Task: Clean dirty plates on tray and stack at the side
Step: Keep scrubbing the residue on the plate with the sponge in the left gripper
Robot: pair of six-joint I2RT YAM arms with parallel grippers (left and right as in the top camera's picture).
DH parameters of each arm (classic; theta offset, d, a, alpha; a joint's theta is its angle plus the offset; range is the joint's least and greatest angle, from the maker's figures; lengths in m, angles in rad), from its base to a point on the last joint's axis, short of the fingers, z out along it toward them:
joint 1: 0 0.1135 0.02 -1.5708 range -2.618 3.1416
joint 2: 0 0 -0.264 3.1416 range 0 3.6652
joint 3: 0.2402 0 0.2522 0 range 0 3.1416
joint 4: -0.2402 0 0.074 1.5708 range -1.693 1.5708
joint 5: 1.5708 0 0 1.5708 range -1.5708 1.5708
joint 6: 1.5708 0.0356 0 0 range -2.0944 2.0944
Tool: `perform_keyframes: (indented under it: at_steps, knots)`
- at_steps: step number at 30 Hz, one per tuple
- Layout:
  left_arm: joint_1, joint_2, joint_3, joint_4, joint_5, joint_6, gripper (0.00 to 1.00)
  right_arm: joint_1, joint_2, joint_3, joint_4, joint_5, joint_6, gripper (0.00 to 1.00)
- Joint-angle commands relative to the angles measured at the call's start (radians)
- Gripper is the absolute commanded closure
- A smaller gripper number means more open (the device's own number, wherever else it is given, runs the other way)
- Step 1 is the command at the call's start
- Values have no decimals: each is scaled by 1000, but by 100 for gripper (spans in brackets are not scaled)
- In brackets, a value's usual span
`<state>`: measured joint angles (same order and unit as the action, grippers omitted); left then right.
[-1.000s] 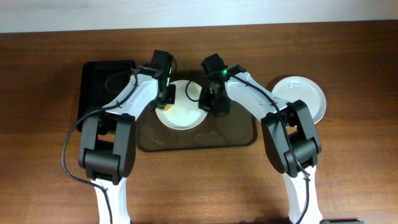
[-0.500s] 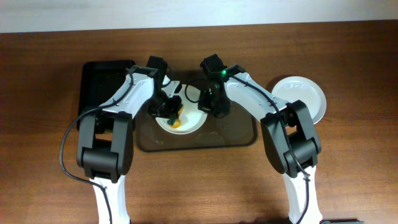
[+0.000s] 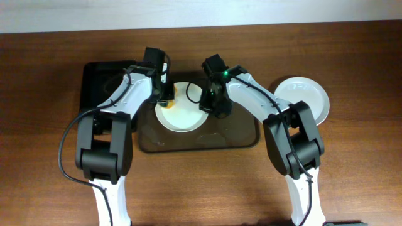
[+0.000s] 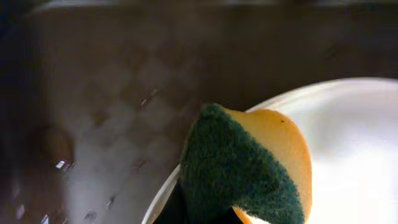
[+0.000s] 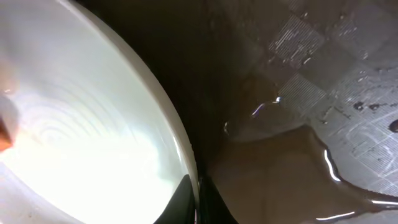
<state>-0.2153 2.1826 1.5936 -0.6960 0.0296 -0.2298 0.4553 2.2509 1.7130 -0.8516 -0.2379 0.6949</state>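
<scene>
**Landmark.** The tray is dark brown and sits mid-surface in front of the robot. Its near edge is bare. The right wrist view shows a wet film and droplets on the tray's textured floor.

**Item under work.** One white plate lies flat in the tray, left of the tray's centre.

**Left end effector**. It is at the plate's far-left rim and clenched on a sponge, yellow with a green scouring face. The sponge overlaps the rim. Contact with the plate's face cannot be confirmed.

**Right end effector**. It is at the plate's right rim, clenched. Its fingertips meet the plate's edge, so it appears to be pinching the rim to steady the plate.

**Beside the tray.**
- To the right of the tray, the side stack of white plates rests on the surface. The count is not determinable.
- Just beside the tray's left edge sits a black tray.

**Handling assessment.**
- The plate is judged rigid, light and shallow, with a glossy face.
- With moisture present it is likely to be slippery.
- It may chip or break if dropped.
- The rim is the only practical hold, with one finger under the lip and one above.
- The preferred grip point is the rim side facing the side stack, with the plate kept level during transfer.
- The sponge is soft and compressible and needs a firm pinch.
</scene>
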Motion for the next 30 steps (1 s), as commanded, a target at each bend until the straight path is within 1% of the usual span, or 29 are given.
perform_keyframes:
  at_steps: [1, 3, 6, 8, 9, 11, 14, 16, 19, 20, 22, 25, 28, 30]
  knots:
    - [22, 28, -19, -104, -161, 9, 99, -8, 17, -8, -22, 60, -3, 96]
    - [16, 28, -19, -165, -58, 93, 99, -8, 17, -8, -20, 59, -4, 96]
    - [3, 28, -19, -263, 88, 162, 99, -8, 17, -8, -19, 60, -7, 96]
    - [2, 28, -19, -297, 235, 232, 99, -8, 17, -8, -19, 60, -7, 96]
    - [3, 28, -19, -310, 331, 269, 99, -8, 17, -8, -19, 60, -7, 96]
    - [3, 28, -19, -316, 433, 293, 99, -8, 17, -8, -20, 59, -7, 96]
    - [3, 28, -19, -304, 517, 293, 99, -8, 17, -8, -20, 59, -7, 96]
    - [4, 28, -19, -254, 527, 290, 99, -8, 17, -8, -21, 59, -7, 96]
    - [11, 28, -19, -165, 506, 232, 99, -8, 17, -8, -27, 59, -8, 96]
    - [18, 28, -19, -113, 468, 184, 99, -8, 17, -8, -29, 59, -8, 96]
    - [30, 28, -19, -21, 409, 130, 99, -8, 17, -8, -30, 59, -10, 96]
    - [43, 28, -19, 105, 327, 117, 99, -8, 17, -8, -24, 59, -10, 96]
    - [47, 28, -19, 117, 228, 117, 99, -8, 17, -8, -24, 60, -11, 96]
    - [47, 28, -19, 67, 151, 117, 99, -8, 17, -8, -24, 66, -11, 96]
